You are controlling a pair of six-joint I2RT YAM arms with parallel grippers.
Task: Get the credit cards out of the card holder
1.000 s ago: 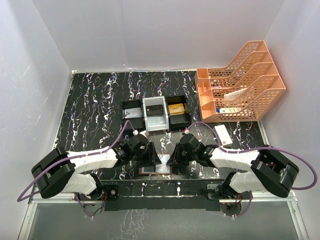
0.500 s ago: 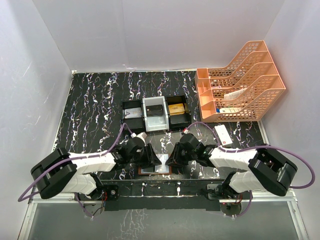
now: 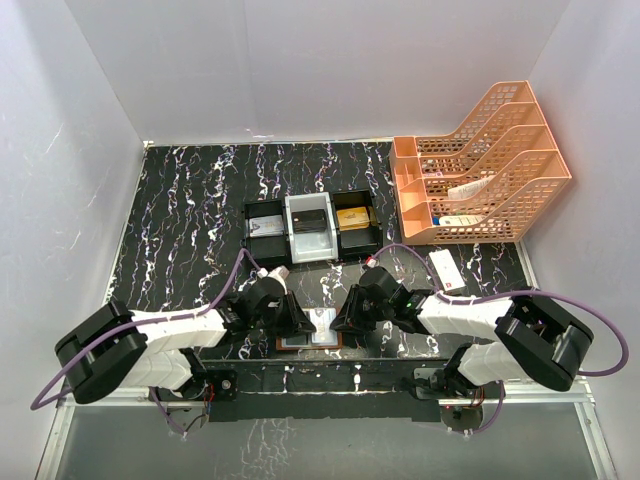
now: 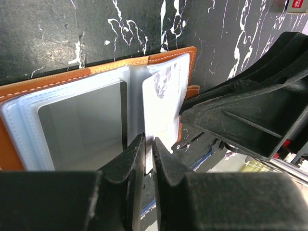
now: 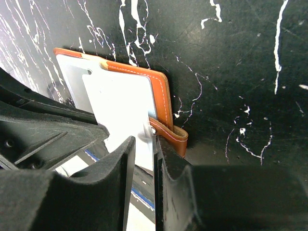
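Card holder: lies spread open, inside face up, at 6 o'clock on the black marbled table, just ahead of the arm bases. Brown leather rim, clear pockets.

Left gripper: comes in from 9 o'clock of the holder. Jaws clenched, with only a sliver of gap. They pinch the near edge of a pale credit card. This card stands partly out of the pocket at the clasp end and is tilted up off the leaf.

Second card: grey, flat, fully seated in the other pocket at 9 o'clock of the lifted one.

Right gripper: comes in from 3 o'clock. Jaws closed on a thin pale leaf just beside the clasp tab. This is probably the holder's plastic pocket edge, but the wrist view is too tight to be sure. The tab curls off the holder's 3 o'clock rim onto the table.

The two grippers face each other across the holder, close but apart.

Other items:
- Compartment tray, black and white, at 12 o'clock of the holder, well apart.
- Peach file rack at 2 o'clock, against the right wall.
- White box with a red mark, flat on the table near the rack's front.
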